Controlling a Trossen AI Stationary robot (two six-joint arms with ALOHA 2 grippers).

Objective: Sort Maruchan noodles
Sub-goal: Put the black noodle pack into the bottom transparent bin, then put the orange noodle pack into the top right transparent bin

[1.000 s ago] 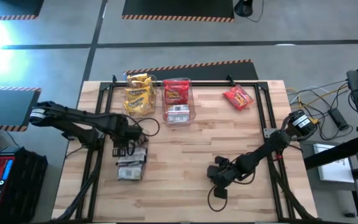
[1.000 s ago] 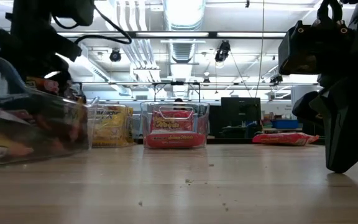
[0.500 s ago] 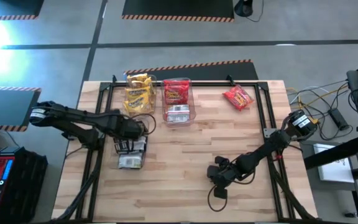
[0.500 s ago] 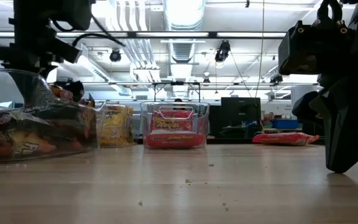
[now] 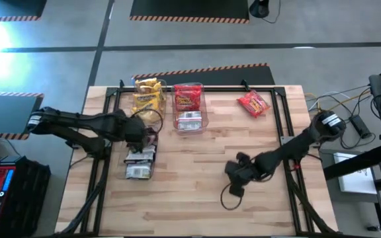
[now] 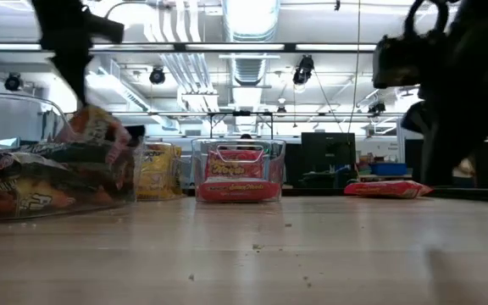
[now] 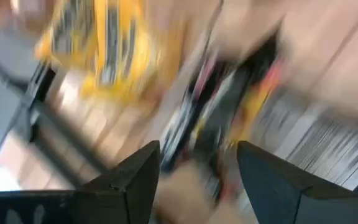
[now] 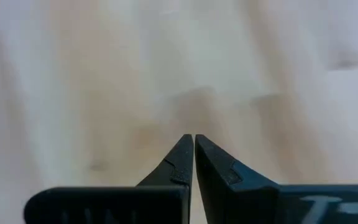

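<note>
Right gripper (image 5: pixel 233 166), nearest, fingers together over bare table (image 5: pixel 197 192). Left gripper (image 5: pixel 139 134), fingers apart and empty, above bin of dark packets (image 5: pixel 139 162). Beyond: yellow packets (image 5: pixel 147 99), red packets (image 5: pixel 188 99), 1 loose red packet (image 5: pixel 253 103).

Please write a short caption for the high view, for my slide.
Left tool open above the dark noodle bin; right tool shut over bare table.
</note>
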